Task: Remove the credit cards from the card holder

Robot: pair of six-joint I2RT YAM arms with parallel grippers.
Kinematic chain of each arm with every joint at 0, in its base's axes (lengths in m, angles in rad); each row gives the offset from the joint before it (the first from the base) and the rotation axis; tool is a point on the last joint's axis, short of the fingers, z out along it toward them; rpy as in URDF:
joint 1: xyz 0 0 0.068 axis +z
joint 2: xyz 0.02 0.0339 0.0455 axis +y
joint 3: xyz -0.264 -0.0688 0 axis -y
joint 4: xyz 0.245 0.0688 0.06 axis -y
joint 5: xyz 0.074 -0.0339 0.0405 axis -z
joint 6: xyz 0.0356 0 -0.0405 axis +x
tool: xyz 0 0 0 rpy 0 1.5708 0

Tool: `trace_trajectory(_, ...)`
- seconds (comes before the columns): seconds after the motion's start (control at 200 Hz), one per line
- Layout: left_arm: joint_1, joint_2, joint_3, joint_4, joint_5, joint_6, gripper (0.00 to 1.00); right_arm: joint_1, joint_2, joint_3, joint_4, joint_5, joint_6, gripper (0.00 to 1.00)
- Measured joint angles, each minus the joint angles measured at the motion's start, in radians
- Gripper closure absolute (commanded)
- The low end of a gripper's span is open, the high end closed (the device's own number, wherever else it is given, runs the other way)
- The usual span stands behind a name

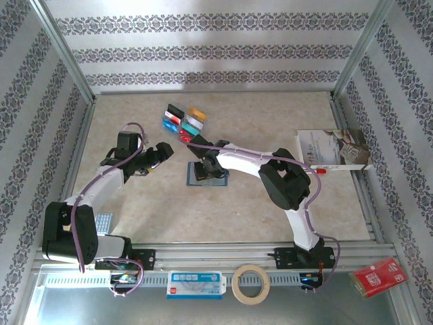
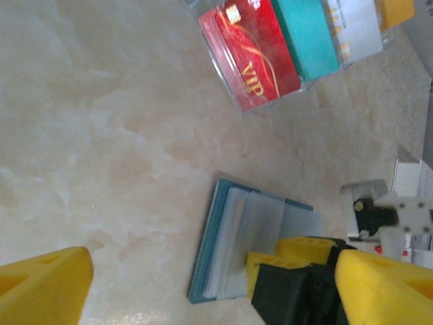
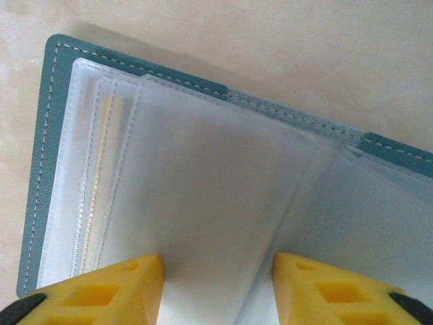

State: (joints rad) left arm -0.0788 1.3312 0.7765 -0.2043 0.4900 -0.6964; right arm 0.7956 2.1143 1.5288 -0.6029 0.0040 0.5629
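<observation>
Right wrist view puts the card holder [image 3: 203, 183] directly beneath the right gripper [image 3: 216, 284]. The holder lies open and flat on the table [image 3: 270, 40] with its clear sleeves [image 3: 122, 169] fanned up. The gripper's yellow fingers [image 3: 101, 288] are spread, one on each side of a single sleeve leaf. They are not pinching it, and I cannot tell whether they touch it. I judge this stance is meant to part the leaves and steady the holder so a pocket can be reached. A thin pale-gold edge shows inside a sleeve to the left of the fingers, but I cannot tell if it is a card.

In the top external view the left gripper [image 1: 160, 154] hovers near the holder, off to the right gripper's left. Its fingers are spread wide and hold nothing, so it is probably placed to draw a card out.

Beyond both grippers' fingertips the credit cards [image 1: 183, 122] lie in a tight cluster, apart from the holder, likely so they stay out of the work. From above I count black, white-and-red, gold-orange, blue, teal and red. The left wrist view adds a silver-white one beside the teal. That makes seven, though overlaps leave the count uncertain.

There is one holder. Well off to the right gripper's right lies one printed booklet [image 1: 331, 147]. Behind the arm bases are one tape roll [image 1: 235, 284] and one red packet [image 1: 379, 276].
</observation>
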Motion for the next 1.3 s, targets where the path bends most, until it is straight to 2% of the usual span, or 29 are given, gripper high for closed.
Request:
trace_trajectory(0.28,-0.022,0.077,-0.010,-0.036,0.073,0.025,0.42,-0.055,-0.022,-0.050,0.045,-0.106,-0.022,0.63)
trace_trajectory(0.53,-0.099,0.147,-0.010,-0.008,0.130,-0.003,0.65,-0.068,-0.029,-0.066,0.059,-0.129,-0.039,0.66)
trace_trajectory(0.754,-0.196,0.219,-0.006,0.045,0.152,-0.037,0.74,-0.068,-0.031,-0.069,0.063,-0.130,-0.040,0.67)
trace_trajectory(0.899,-0.225,0.253,-0.006,0.080,0.163,-0.064,0.80,-0.072,-0.031,-0.071,0.065,-0.135,-0.043,0.69)
trace_trajectory(1.299,-0.241,0.316,-0.004,0.200,0.198,-0.132,0.80,-0.074,-0.032,-0.076,0.070,-0.152,-0.046,0.69)
